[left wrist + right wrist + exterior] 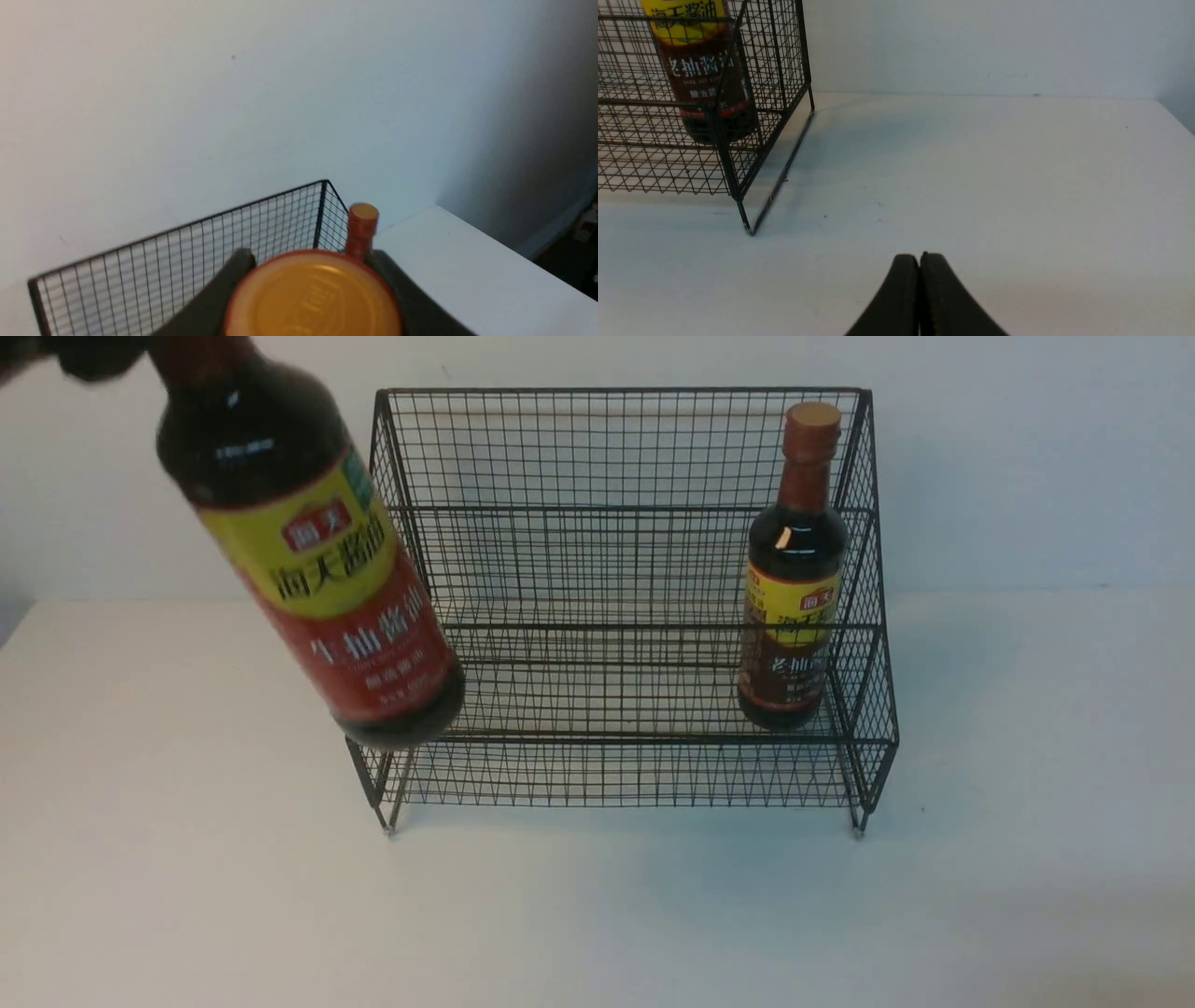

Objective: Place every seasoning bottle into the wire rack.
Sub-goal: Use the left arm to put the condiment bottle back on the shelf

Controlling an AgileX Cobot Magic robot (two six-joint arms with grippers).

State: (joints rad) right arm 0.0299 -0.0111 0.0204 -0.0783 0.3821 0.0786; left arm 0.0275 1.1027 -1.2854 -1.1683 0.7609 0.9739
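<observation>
The red-labelled bottle (322, 569) is held tilted, its neck clamped between the fingers of the left gripper (313, 266), in front of the left side of the wire rack (621, 627). The brown-labelled bottle (794, 579) is seated inside the rack, near its right end. The fingers of the right gripper (919, 261) are brought together over the table (994, 186).

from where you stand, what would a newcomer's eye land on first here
Most likely the big red-labelled soy sauce bottle, tilted in the left end effector and looming in front of the rack's left side. Next comes the black wire-mesh rack in the middle of the white table, with the brown-labelled soy sauce bottle standing inside it at the right end.
</observation>
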